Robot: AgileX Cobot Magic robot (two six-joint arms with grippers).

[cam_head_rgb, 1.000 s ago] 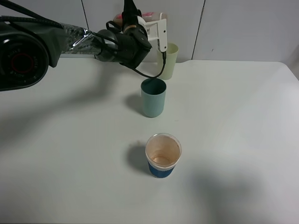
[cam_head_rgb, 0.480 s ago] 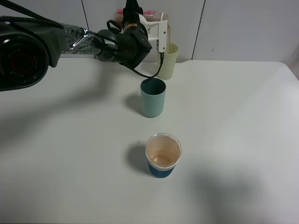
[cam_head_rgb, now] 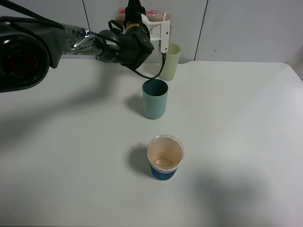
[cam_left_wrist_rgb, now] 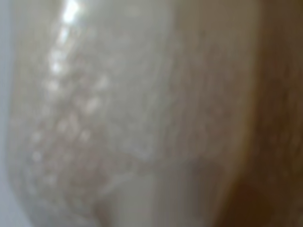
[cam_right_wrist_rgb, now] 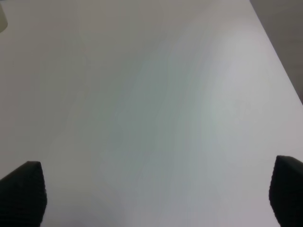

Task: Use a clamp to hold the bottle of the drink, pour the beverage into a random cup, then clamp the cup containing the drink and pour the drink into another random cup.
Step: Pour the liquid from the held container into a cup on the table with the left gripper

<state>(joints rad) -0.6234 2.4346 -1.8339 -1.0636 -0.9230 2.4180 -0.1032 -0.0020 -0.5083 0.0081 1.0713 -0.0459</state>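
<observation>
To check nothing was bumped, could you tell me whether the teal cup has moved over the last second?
No. The teal cup stands just where it was, upright, with the same gap to the paper cup nearer the camera.

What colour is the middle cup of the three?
Teal; the cup shows best in the high view.

My left arm (cam_head_rgb: 71, 40), gripping the bottle (cam_head_rgb: 152, 13), blocks the upper left. The pale cup (cam_head_rgb: 172, 64), teal tumbler (cam_head_rgb: 155, 100) and paper cup (cam_head_rgb: 165, 158) stand down the centre. The table (cam_head_rgb: 246, 123) lies open to me at right and lower left.
</observation>
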